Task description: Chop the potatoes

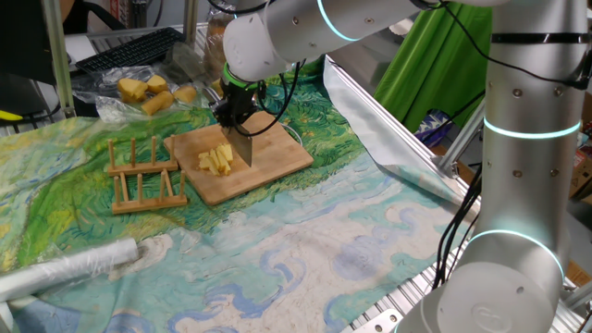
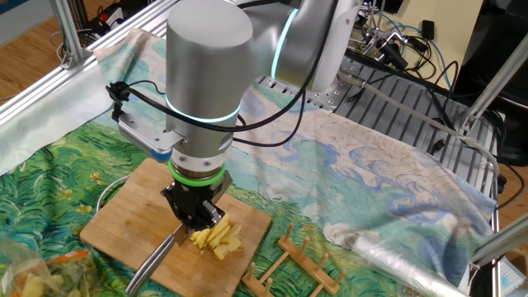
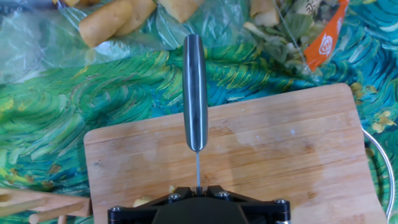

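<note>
The potatoes (image 1: 218,160) lie as a small cluster of pale-yellow sticks and slices on the wooden cutting board (image 1: 268,166). My gripper (image 1: 233,111) hangs just above them, shut on a knife (image 1: 243,148) whose blade points down at the right side of the cluster. From the other side, the potatoes (image 2: 219,238) sit right under the gripper (image 2: 195,218), and the knife's steel handle (image 2: 153,264) sticks out toward the board's (image 2: 124,219) near edge. In the hand view the knife handle (image 3: 195,93) runs away from the gripper (image 3: 198,190). Only slivers of potato (image 3: 142,201) show beside the jaws.
A wooden dish rack (image 1: 143,171) stands left of the board. A plastic bag of potato chunks (image 1: 153,92) lies behind it, with a keyboard (image 1: 129,46) farther back. A roll of plastic film (image 1: 65,268) lies at the front left. A bag of vegetable scraps (image 3: 298,25) sits beyond the board.
</note>
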